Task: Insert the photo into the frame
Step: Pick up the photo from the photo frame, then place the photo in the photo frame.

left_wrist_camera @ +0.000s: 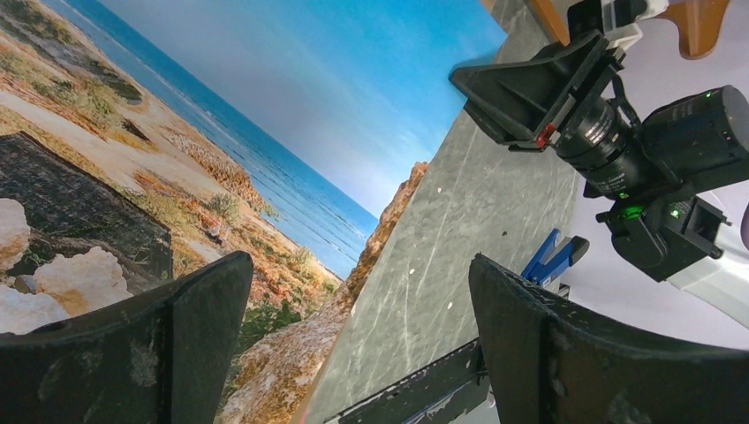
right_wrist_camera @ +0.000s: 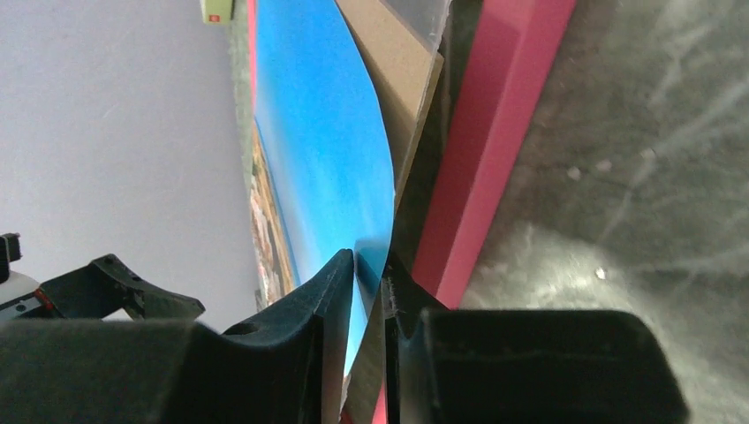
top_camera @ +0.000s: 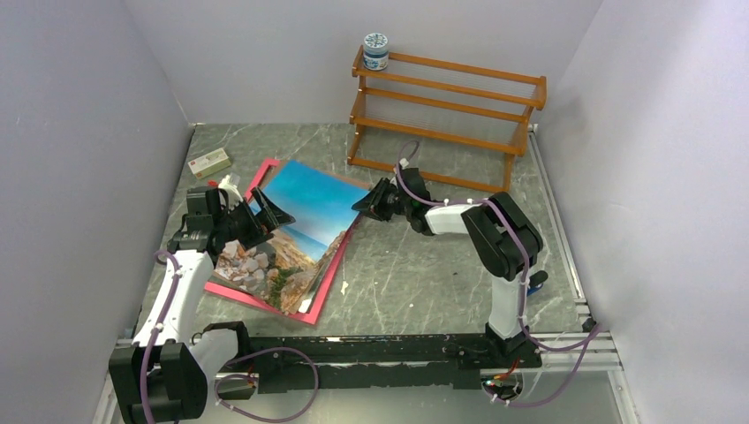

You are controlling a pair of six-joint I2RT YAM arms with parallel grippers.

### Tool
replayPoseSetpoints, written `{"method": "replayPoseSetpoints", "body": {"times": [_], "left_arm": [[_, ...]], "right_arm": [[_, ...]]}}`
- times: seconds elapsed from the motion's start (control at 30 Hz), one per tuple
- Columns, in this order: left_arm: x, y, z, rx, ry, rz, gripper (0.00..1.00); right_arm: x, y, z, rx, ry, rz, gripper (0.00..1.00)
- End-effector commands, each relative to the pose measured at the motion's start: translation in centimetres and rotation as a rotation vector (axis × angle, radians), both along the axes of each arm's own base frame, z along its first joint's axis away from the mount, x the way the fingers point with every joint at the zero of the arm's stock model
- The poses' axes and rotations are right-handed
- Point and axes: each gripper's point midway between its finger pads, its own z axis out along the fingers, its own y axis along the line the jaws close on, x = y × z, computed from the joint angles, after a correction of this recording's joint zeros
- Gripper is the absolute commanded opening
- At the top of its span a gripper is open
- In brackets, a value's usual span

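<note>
The photo (top_camera: 300, 225), a rocky seashore under blue sky, lies picture side up over the pink frame (top_camera: 265, 305) at the table's left. My right gripper (top_camera: 366, 201) is shut on the photo's far right edge; in the right wrist view its fingertips (right_wrist_camera: 340, 265) pinch the curled blue sheet (right_wrist_camera: 318, 132) and hold it a little off the frame. A brown fibreboard panel (right_wrist_camera: 397, 62) lies under the photo inside the pink frame (right_wrist_camera: 499, 132). My left gripper (top_camera: 262, 216) is open and empty, hovering over the photo's left part (left_wrist_camera: 132, 177). Its jaws (left_wrist_camera: 358, 265) stand wide apart.
An orange-brown wooden rack (top_camera: 446, 115) stands at the back with a small jar (top_camera: 375, 51) on its top shelf. A small box (top_camera: 210, 162) lies at the back left. A white scrap (top_camera: 343, 287) lies on the table just right of the frame.
</note>
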Motion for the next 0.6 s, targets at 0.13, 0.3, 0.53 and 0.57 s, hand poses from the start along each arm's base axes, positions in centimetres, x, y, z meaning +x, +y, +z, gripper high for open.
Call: {"method": "replayPoseSetpoints", "body": {"times": [0.13,0.3,0.53,0.57], "left_arm": [[0.2,-0.3,0.8,0.004,-0.022,-0.034,0.98],[0.2,0.0,0.8,0.028,-0.014,-0.028,0.98],[1.1,0.4,1.1,0.05,-0.015,-0.009,0.98],[1.2,0.6,1.0,0.063,-0.008,-0.003,0.98]], "right_arm": [[4.3,3.9,7.4,0.123,-0.351,0.101,0.2],[6.0,4.3,7.4,0.155,-0.416,0.099,0.2],[9.4,3.0,5.3,0.144,-0.345,-0.015,0.36],[9.9,2.7,4.9,0.101,-0.334,-0.033,0.44]]}}
